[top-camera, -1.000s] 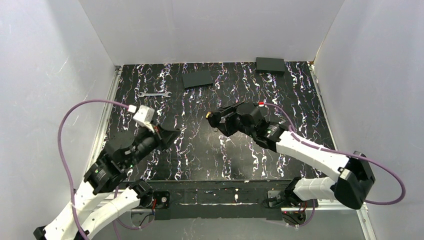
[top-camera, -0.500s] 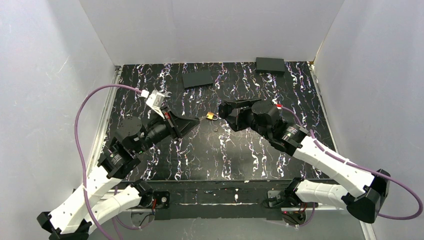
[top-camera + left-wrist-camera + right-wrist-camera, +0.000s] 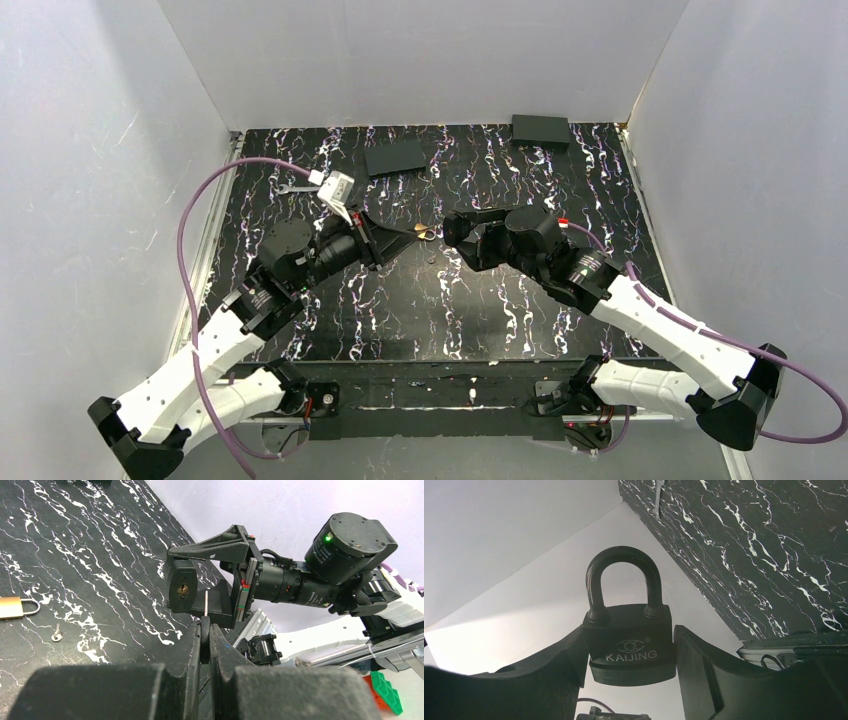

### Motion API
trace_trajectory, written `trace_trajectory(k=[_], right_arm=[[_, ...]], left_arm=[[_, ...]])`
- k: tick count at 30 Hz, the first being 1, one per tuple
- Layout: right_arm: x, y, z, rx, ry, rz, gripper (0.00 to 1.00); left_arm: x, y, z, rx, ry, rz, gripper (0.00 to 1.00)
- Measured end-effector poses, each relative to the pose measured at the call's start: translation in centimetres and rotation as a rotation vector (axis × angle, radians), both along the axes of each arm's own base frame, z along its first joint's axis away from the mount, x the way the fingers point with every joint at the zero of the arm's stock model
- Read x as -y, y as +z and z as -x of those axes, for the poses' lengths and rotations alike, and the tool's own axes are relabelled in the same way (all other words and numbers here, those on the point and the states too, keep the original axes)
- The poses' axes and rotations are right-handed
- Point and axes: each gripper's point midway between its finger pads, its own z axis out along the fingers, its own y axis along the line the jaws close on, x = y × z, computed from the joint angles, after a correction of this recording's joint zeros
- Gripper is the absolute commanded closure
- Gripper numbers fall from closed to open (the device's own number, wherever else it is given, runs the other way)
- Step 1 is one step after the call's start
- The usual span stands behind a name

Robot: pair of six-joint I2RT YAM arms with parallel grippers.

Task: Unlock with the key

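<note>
Top external view gives the best reading of the open room. The left gripper point(image 3: 408, 237) and the right gripper point(image 3: 452, 230) are pointed at each other above the middle of the table point(image 3: 450, 320), and only a small gap is seen between their tips. Bare marbled surface is seen on every side of both hands, and the white walls are well apart from them. A dark box point(image 3: 396, 157) and a second dark box point(image 3: 540, 131) are placed beyond the hands, near the far edge. A wrench point(image 3: 290, 188) beyond the left gripper is partly covered by the white camera block on that arm's wrist.

A brass padlock point(image 3: 14, 607) is laid on the table below and to the left of the left gripper, and it is cut off by the edge of the left wrist view. A small silvery key point(image 3: 57, 635) is laid near it. From above only a gold spot is made out between the hands.

The left gripper is closed tight on the key point(image 3: 206, 604). Its black head is pinched between the fingers and mostly hidden, and the thin blade is pushed out ahead of the fingertips. The right gripper is closed on a black padlock point(image 3: 630, 635): the body is clamped between the two fingers, and both legs of the shackle are seated in the body. The keyhole point(image 3: 184, 588) is turned towards the left gripper. The blade is seen just to the right of the keyhole, not inside it. How far the blade is from the lock cannot be told.
</note>
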Motion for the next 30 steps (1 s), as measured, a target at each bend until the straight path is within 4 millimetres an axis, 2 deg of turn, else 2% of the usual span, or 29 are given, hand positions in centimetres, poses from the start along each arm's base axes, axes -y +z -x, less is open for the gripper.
trace_trajectory(k=[8,17,30], right_arm=[[0.0,-0.1,0.0,-0.004,-0.002,0.0,0.99],[0.1,-1.2,0.3,-0.035,0.005,0.031,0.99],[0.2,-1.5,0.4,-0.047,0.008,0.042,0.99]], left_arm=[[0.6,-1.4,-0.7,-0.036,0.004,-0.015,1.0],[2.0,-2.9,-1.2,-0.07,-0.011,-0.041,1.0],[2.4,-3.3,-1.1,-0.067,-0.008,-0.058,1.0]])
